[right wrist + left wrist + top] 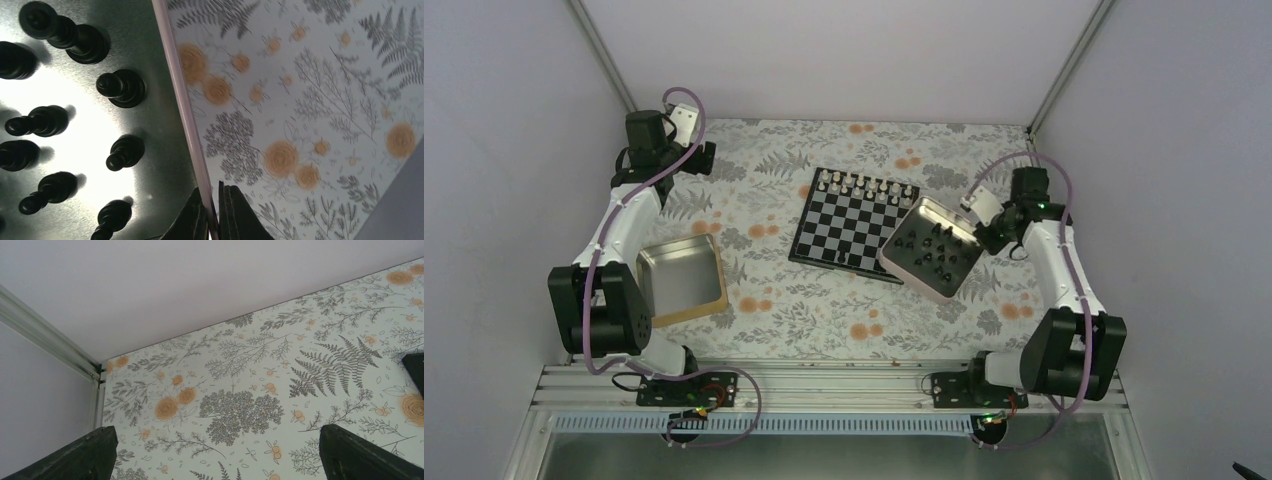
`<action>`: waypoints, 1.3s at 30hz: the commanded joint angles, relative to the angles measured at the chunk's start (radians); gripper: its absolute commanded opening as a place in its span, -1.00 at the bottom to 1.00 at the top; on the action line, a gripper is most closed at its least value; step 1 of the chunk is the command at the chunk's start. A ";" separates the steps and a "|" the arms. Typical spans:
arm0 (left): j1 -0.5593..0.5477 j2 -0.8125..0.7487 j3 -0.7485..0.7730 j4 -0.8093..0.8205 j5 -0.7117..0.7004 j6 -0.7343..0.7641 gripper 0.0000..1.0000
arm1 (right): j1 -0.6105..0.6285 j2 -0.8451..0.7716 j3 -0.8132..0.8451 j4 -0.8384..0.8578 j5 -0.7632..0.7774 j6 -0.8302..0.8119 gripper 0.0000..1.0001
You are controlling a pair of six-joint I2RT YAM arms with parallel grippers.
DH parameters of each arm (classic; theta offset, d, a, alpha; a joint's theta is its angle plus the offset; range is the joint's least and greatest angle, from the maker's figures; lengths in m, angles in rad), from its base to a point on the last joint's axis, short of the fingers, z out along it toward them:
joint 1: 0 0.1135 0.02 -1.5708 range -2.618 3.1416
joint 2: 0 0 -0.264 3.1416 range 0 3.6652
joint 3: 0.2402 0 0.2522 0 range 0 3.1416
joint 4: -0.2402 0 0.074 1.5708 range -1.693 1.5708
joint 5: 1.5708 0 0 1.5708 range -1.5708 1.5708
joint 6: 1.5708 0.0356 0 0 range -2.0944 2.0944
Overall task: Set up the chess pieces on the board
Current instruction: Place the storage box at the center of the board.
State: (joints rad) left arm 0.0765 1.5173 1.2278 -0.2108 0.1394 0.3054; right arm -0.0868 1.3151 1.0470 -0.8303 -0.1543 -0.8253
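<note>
1. Right gripper (pixel 984 226) is clenched on the rim of the tin (pixel 929 250). The wrist view shows its fingers (pixel 192 215) pinching that thin edge from both sides.
2. Left gripper (pixel 696 158) is released and holds nothing, parked over bare table (pixel 824 320) near the far left corner.
3. Most of the black pieces (pixel 934 245) sit inside the tin, loosely scattered. At least one is on the board (pixel 849 225) already.
4. The key relation is that the board lies just left of the tin, toward the table's centre. In the top view the tin overlaps the board's near right corner.
5. From above I can't tell whether the tin rests on that corner or hangs over it.
6. The right arm is by far the nearer to pieces and board, and the left is well apart from both.
7. White pieces (pixel 864 184) line the far rows, so I judge black belongs on the near rows.
8. A gold tin (pixel 682 280) sits near the left arm.
9. There are no brands, labels or writing I can read.
</note>
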 commanded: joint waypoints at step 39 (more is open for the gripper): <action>-0.032 0.029 -0.021 0.140 -0.069 0.016 1.00 | -0.309 0.276 -0.034 0.220 -0.090 -0.411 -0.92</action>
State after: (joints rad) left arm 0.0582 1.5608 1.2366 -0.1394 0.0990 0.3061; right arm -0.3874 1.5929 1.0096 -0.6205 -0.2195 -1.1152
